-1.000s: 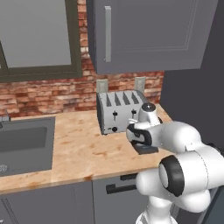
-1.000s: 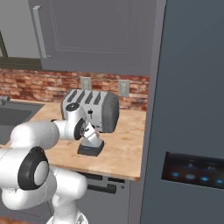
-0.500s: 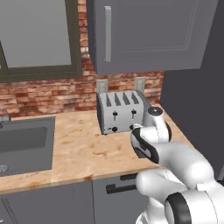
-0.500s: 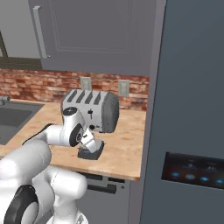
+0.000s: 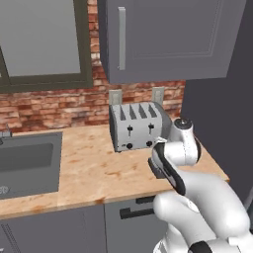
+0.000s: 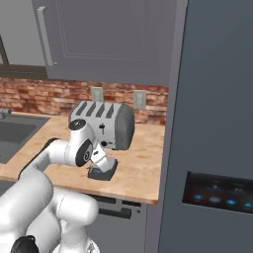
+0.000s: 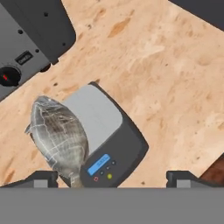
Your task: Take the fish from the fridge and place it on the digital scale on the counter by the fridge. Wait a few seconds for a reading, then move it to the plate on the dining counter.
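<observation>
On the wooden counter point(image 7: 175, 78) beside the fridge point(image 6: 217, 123), the fish point(image 7: 59, 135) lies on the scale point(image 7: 109, 135), overhanging one edge, under the spread, empty end effector point(image 7: 113, 177); it looks light, slippery and best pinched across mid-body.

Light speckled wooden worktop point(image 5: 94, 163) over grey cabinets, silver four-slot toaster point(image 5: 137, 126) at its back, flat dark grey digital scale point(image 7: 111, 138) just before the toaster

Both base views look forward and down from behind the arm, sharing the toaster point(image 5: 140, 126) and counter point(image 6: 143, 163); the hand view looks closely down on the scale point(image 7: 111, 139).
</observation>
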Tool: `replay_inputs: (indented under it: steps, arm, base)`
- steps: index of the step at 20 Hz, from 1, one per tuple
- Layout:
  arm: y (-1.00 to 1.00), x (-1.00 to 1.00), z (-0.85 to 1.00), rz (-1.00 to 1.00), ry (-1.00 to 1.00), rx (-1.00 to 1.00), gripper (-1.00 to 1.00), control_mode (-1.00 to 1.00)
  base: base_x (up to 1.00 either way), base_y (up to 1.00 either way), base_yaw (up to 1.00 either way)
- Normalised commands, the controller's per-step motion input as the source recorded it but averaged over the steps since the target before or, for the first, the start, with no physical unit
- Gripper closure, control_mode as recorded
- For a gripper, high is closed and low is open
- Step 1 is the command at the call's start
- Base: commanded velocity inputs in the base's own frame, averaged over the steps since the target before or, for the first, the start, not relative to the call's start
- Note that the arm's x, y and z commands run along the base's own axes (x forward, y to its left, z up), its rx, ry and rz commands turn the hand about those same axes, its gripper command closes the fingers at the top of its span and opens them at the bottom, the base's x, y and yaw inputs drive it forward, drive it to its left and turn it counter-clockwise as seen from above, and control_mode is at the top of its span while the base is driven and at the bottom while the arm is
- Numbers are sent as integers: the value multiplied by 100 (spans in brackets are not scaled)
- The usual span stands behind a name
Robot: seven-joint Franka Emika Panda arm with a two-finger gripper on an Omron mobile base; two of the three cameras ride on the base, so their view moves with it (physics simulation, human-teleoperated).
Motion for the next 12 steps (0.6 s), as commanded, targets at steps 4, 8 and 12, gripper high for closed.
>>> replay_inputs:
  steps: [4, 8, 12]
  arm:
    - [1, -6, 60, 0, -13, 0, -100, -100]
    - [13, -30, 59, 2, -13, 0, -100, -100]
    - [28, -46, 42, 4, -8, 0, -100, -100]
  base:
    - [0, 0, 0]
    - [0, 0, 0]
    - [0, 0, 0]
